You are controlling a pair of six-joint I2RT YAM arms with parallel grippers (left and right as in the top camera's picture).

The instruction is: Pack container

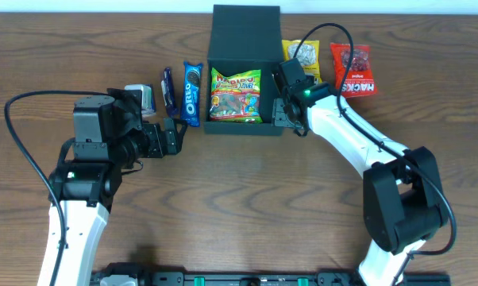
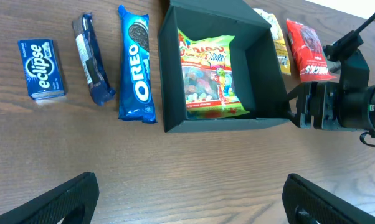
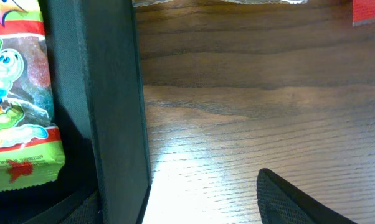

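Observation:
The dark container (image 1: pixel 244 32) stands open at the back middle, with a gummy candy bag (image 1: pixel 236 95) lying inside. My right gripper (image 1: pixel 284 113) is open at its front right corner. In the right wrist view the gripper (image 3: pixel 181 208) straddles the container's right wall (image 3: pixel 109 93), one finger inside by the candy bag (image 3: pixel 16 93), one outside over the table. My left gripper (image 1: pixel 174 137) is open and empty, left of the container's front. In the left wrist view the gripper (image 2: pixel 190 208) hovers over bare wood in front of the container (image 2: pixel 225 123).
Left of the container lie an Oreo pack (image 1: pixel 192 93), a dark blue packet (image 1: pixel 167 89) and an Eclipse gum box (image 1: pixel 141 97). Right of it lie a yellow-white packet (image 1: pixel 301 54) and a red Hacks bag (image 1: pixel 353 69).

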